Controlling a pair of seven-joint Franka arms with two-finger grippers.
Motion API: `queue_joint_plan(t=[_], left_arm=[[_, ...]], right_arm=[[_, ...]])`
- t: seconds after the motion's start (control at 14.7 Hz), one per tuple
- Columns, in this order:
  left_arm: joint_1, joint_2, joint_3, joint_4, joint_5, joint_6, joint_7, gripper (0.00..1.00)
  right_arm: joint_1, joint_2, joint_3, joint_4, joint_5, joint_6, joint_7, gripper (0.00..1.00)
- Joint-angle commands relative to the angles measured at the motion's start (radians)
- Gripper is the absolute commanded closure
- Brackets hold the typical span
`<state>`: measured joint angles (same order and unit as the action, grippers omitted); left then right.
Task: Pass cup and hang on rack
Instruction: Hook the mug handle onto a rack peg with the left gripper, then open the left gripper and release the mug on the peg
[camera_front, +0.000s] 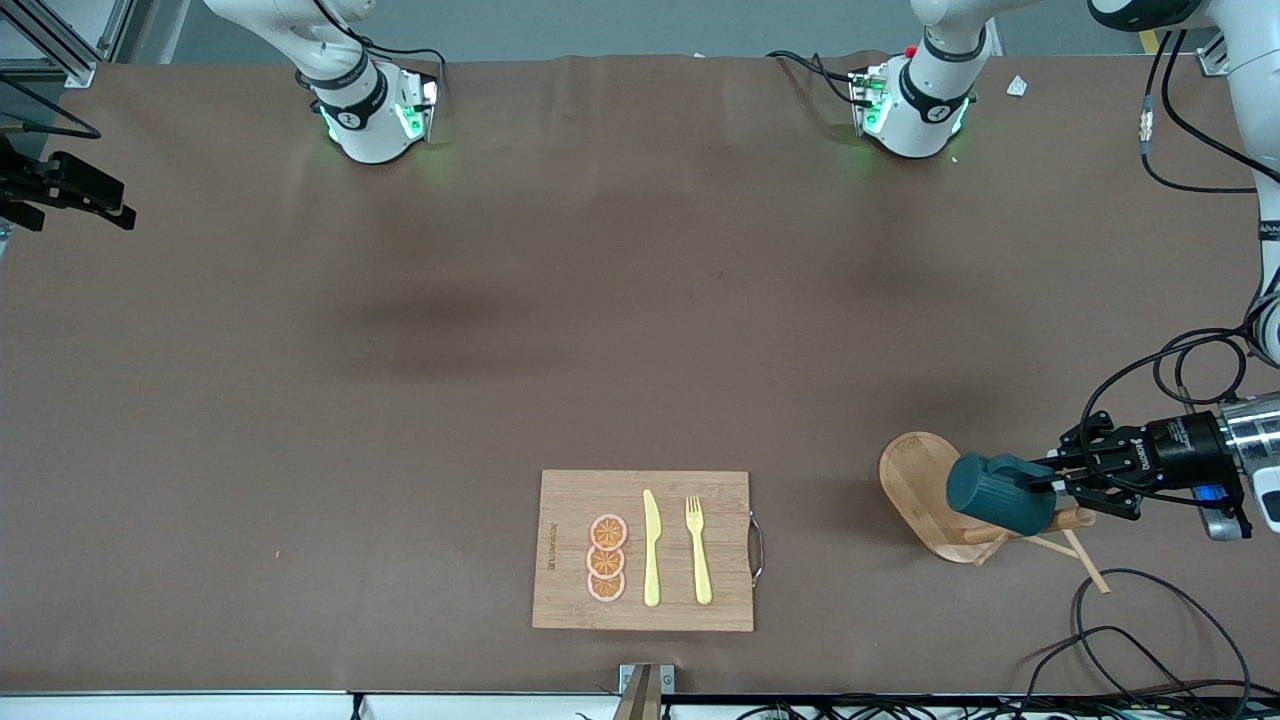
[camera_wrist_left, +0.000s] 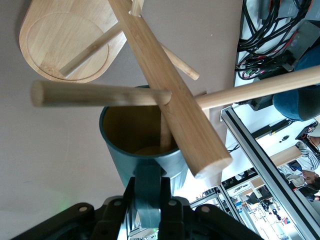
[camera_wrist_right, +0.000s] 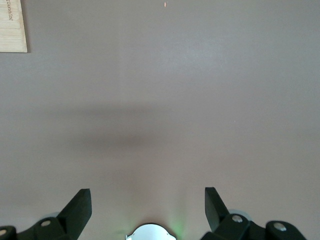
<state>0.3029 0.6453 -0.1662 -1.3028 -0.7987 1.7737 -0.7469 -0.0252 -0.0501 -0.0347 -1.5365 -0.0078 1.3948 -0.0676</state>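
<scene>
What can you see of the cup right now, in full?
The cup is a dark teal mug with a faintly ribbed wall, yellow-ochre inside and a loop handle. It lies tipped sideways in the air over the rack, held by its handle in the shut left gripper. In the left wrist view a peg crosses its mouth.

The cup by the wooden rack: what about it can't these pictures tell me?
- Front view: the cup covers the rack post, hiding any peg through the handle.
- Left wrist view: the left tool hides the lower handle; post and pegs cross the cup's mouth.
- Right wrist view: the open right tool sees only bare table and a corner of the cutting board.
</scene>
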Motion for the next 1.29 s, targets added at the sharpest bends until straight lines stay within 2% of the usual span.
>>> queue_joint_plan(t=[0.0, 0.2, 0.27, 0.34, 0.41, 0.48, 0.54, 0.88, 1.09, 1.22], left_arm=[[0.008, 0.025, -0.004, 0.031, -0.019, -0.004, 0.012, 0.99], [0.018, 0.028, -0.004, 0.031, -0.020, 0.006, 0.012, 0.98], [0.019, 0.034, -0.006, 0.031, -0.020, 0.010, 0.012, 0.95], [0.019, 0.036, -0.007, 0.033, -0.020, 0.013, 0.012, 0.81], [0.019, 0.036, -0.007, 0.031, -0.020, 0.019, 0.012, 0.51], [0.016, 0.034, -0.009, 0.031, -0.020, 0.030, 0.012, 0.17], [0.016, 0.031, -0.012, 0.031, -0.020, 0.033, 0.021, 0.00], [0.009, -0.030, -0.021, 0.033, -0.013, 0.009, 0.020, 0.00], [0.005, -0.142, -0.015, 0.033, 0.001, -0.054, 0.017, 0.00], [-0.023, -0.211, -0.018, 0.033, 0.129, -0.118, 0.027, 0.00]], right_arm=[[0.004, -0.031, -0.004, -0.031, 0.009, 0.010, 0.006, 0.00], [0.004, -0.031, -0.004, -0.031, 0.009, 0.012, 0.006, 0.00], [0.004, -0.031, -0.004, -0.031, 0.009, 0.012, 0.006, 0.00], [0.004, -0.031, -0.004, -0.031, 0.009, 0.012, 0.006, 0.00], [0.004, -0.031, -0.004, -0.031, 0.009, 0.012, 0.006, 0.00], [0.004, -0.031, -0.004, -0.031, 0.009, 0.012, 0.006, 0.00], [0.004, -0.031, -0.004, -0.031, 0.009, 0.012, 0.006, 0.00], [0.004, -0.031, -0.004, -0.031, 0.009, 0.012, 0.006, 0.00], [0.004, -0.031, -0.004, -0.031, 0.009, 0.012, 0.006, 0.00], [0.004, -0.031, -0.004, -0.031, 0.009, 0.012, 0.006, 0.00]])
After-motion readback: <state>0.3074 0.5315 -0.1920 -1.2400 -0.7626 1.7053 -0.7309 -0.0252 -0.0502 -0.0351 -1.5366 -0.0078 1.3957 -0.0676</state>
